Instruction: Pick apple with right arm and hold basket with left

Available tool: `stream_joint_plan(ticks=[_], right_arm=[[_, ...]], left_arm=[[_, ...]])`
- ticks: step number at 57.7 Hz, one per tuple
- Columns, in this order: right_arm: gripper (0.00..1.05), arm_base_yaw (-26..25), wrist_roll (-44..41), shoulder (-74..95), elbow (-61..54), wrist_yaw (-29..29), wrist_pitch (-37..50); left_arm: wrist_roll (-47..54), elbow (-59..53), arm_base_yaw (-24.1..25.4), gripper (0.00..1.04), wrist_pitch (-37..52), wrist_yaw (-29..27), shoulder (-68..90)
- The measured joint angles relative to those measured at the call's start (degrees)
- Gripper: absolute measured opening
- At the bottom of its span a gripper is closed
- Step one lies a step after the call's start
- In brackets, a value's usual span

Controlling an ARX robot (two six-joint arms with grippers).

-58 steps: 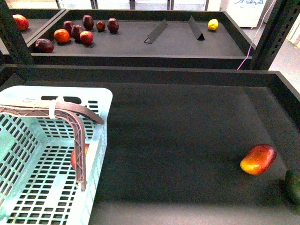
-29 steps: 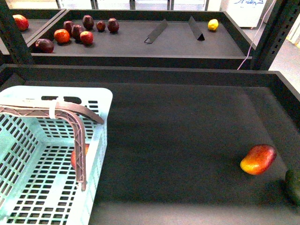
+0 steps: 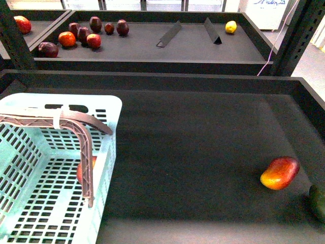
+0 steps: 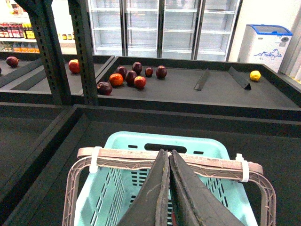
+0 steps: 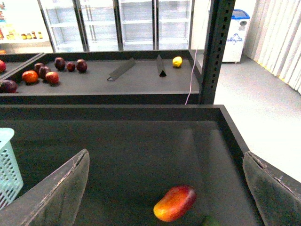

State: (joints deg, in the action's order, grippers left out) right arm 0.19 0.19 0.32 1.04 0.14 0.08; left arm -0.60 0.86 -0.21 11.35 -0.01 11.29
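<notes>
The aqua basket [image 3: 76, 100] stands at the near left of the black shelf; its brown handle [image 3: 76, 120] carries a white zip tie [image 3: 59, 118]. A red apple [image 3: 79, 172] lies inside it, mostly hidden behind the handle. Neither gripper shows in the front view. In the left wrist view my left gripper [image 4: 165, 153] is shut, its tips lying over the middle of the handle [image 4: 207, 162] above the basket [image 4: 141, 139]. My right gripper [image 5: 165, 157] is open and empty, above the shelf with the red-orange mango [image 5: 175, 203] between its fingers [image 5: 61, 190].
The mango [image 3: 280, 173] and a dark green fruit [image 3: 318, 201] lie at the near right. The back shelf holds several red fruits [image 3: 81, 35], a lemon [image 3: 231, 26] and two slanted dividers [image 3: 169, 34]. A dark post [image 3: 297, 35] stands at right. Raised walls [image 3: 152, 81] edge the shelf.
</notes>
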Motion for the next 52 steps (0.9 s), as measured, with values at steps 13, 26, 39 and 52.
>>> stream_joint_plan(ticks=[13, 26, 39, 52], right_arm=[[0.96, 0.0, 0.0, 0.0, 0.0, 0.0, 0.0], [0.96, 0.0, 0.0, 0.0, 0.0, 0.0, 0.0], [0.96, 0.0, 0.0, 0.0, 0.0, 0.0, 0.0], [0.96, 0.0, 0.0, 0.0, 0.0, 0.0, 0.0]], left_arm=[[0.0, 0.0, 0.0, 0.03, -10.8, 0.0, -9.7], [0.0, 0.0, 0.0, 0.03, -11.3, 0.0, -10.9], [0.0, 0.0, 0.0, 0.03, -11.3, 0.0, -10.9], [0.0, 0.0, 0.0, 0.29, -11.3, 0.0, -10.9]])
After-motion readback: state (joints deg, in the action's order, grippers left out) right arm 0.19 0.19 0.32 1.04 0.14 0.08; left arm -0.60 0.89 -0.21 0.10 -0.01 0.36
